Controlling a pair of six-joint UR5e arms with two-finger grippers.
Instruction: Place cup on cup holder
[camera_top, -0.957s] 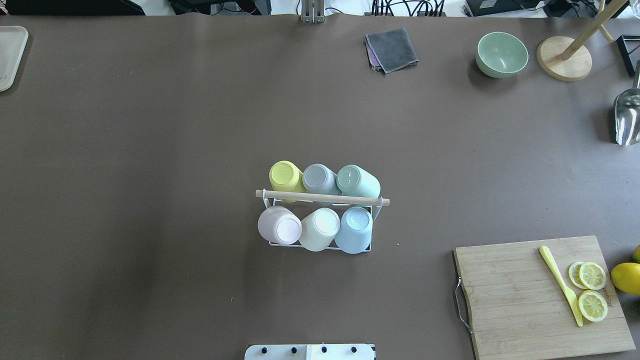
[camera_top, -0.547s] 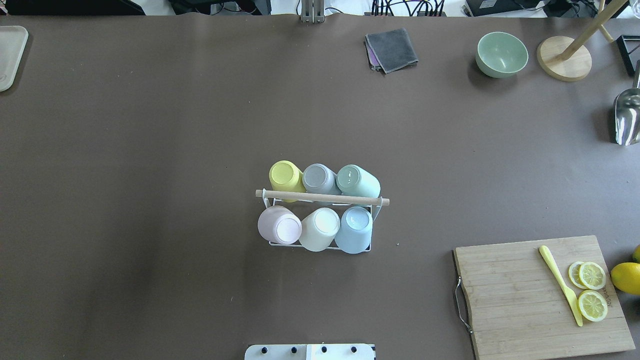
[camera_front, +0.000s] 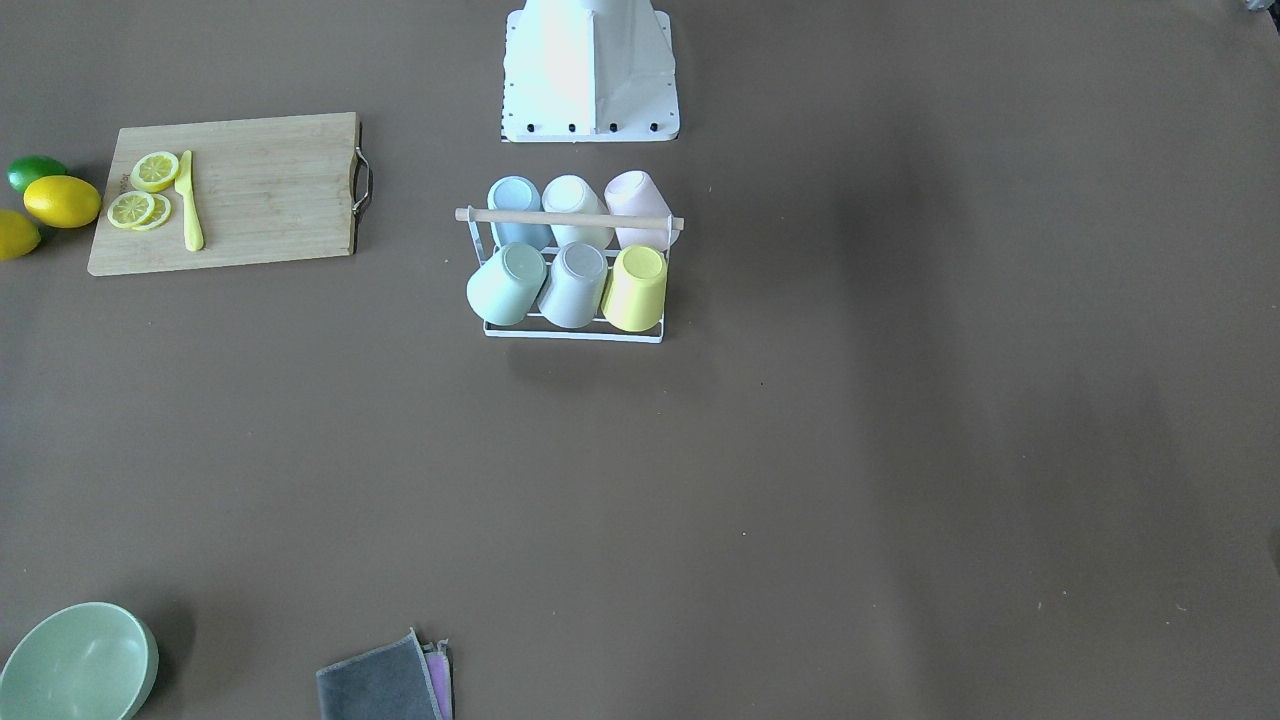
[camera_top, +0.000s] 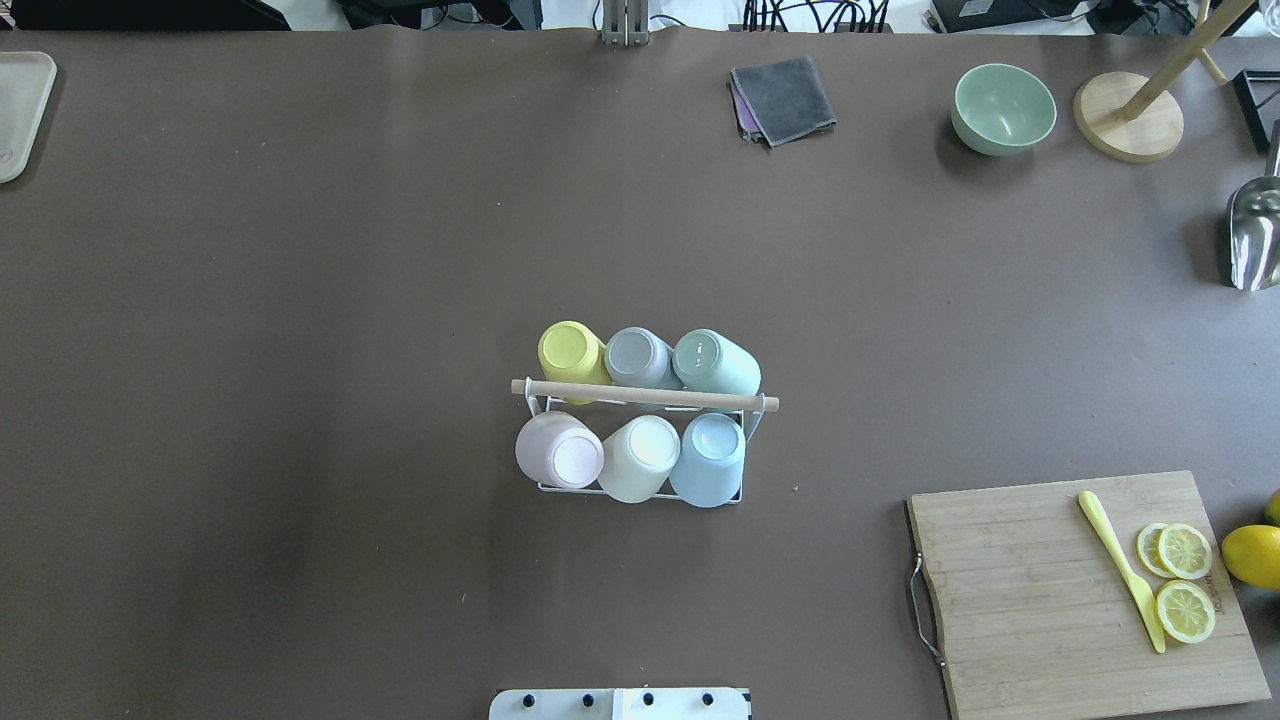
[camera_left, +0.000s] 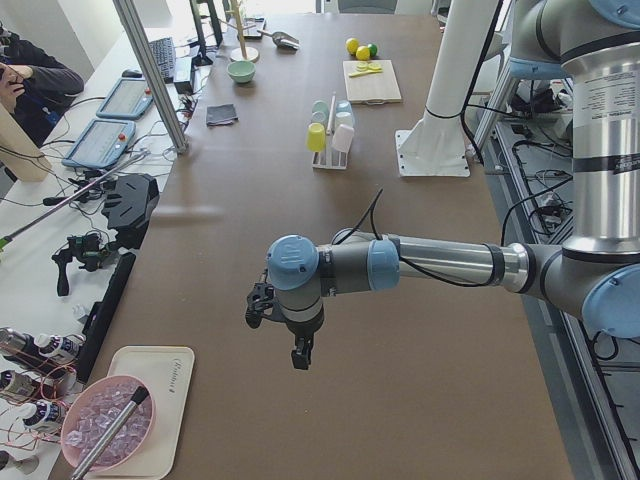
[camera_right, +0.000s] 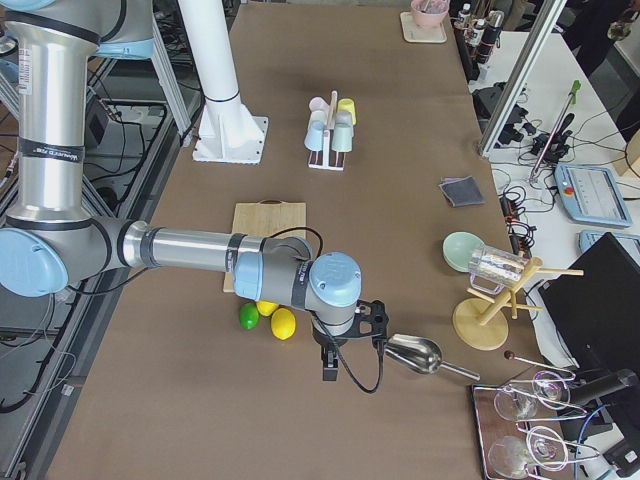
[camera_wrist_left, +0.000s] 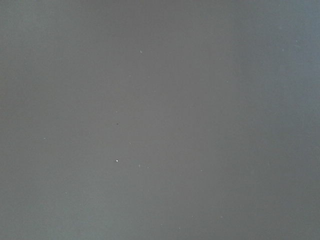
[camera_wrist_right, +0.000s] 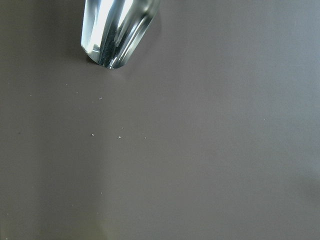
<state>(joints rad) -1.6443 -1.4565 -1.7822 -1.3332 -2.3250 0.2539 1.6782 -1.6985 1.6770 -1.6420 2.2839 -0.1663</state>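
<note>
Cup holder (camera_front: 573, 336) sits mid-table, just ahead of the robot base (camera_top: 620, 703), its wooden rod (camera_top: 645, 395) running left-right. Six cups (camera_top: 640, 458) are on it bottom-up, tilted outward. Left gripper (camera_left: 300, 355) and right gripper (camera_right: 330, 368) are well apart from it at the table ends; can't tell if either is spread or closed.

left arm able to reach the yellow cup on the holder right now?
Probably yes. The left end effector hangs over bare table, with nothing between it and the cup holder. The yellow cup sits at the holder's left end.
</note>
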